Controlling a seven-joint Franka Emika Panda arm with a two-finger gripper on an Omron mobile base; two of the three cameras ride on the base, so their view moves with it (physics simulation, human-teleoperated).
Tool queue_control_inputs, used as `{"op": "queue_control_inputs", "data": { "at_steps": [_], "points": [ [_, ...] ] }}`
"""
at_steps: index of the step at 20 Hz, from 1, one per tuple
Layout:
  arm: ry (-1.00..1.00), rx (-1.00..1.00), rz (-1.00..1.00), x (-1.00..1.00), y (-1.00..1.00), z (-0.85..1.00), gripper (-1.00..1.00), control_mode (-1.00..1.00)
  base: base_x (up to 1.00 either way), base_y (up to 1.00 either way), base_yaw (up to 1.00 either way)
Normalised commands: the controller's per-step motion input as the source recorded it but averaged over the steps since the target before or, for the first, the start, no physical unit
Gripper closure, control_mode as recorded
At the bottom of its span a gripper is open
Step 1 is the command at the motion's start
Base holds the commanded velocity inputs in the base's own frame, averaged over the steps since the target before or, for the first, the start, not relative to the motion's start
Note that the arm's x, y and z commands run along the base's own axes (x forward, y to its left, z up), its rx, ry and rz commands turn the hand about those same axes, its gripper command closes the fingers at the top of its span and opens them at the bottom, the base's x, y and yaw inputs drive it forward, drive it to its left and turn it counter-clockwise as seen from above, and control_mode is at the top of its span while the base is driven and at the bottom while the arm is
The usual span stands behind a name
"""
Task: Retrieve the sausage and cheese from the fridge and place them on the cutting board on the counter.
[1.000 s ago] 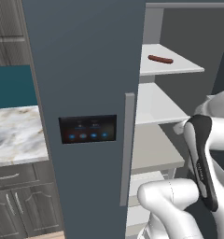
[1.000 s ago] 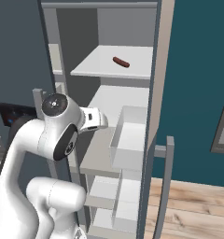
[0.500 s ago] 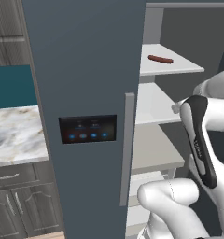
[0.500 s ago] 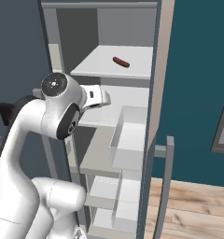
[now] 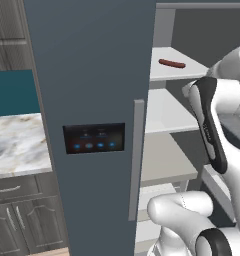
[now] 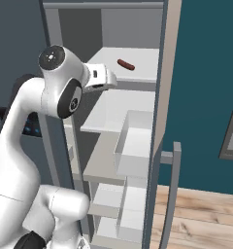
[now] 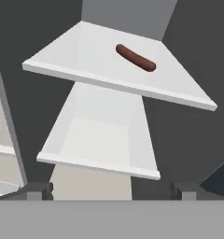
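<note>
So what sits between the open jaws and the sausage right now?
Nothing stands between: in the hand view the sausage lies alone on the top fridge shelf, with bare shelf and open air before the gripper.

Glossy white rounded arm [image 6: 26,121] links, dark grey joint bands, seemingly 2 dark fingertips [image 7: 37,190].

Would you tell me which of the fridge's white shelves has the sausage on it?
The top shelf: the sausage lies on it, the ones below are bare.

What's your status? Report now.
Gripper open, empty, short of the fridge shelves. Sausage flat on top shelf, untouched. Nothing between them.
</note>
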Motion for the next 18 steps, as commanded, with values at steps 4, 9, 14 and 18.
{"op": "queue_control_inputs", "data": {
  "at_steps": [4, 9, 14, 18],
  "points": [
    [0.0, 0.08, -0.02, 0.31, -0.17, 0.48, -1.0, -1.0, 0.0, 0.0, 0.0],
    [-0.09, 0.06, 0.0, 0.32, -0.22, 0.15, -1.0, -1.0, 0.0, 0.0, 0.0],
    [0.0, 0.01, -0.03, 0.57, -0.08, 0.06, -1.0, -1.0, 0.0, 0.0, 0.0],
    [0.01, 0.04, -0.04, 0.6, -0.02, -0.11, -1.0, -1.0, 0.0, 0.0, 0.0]
  ]
}}
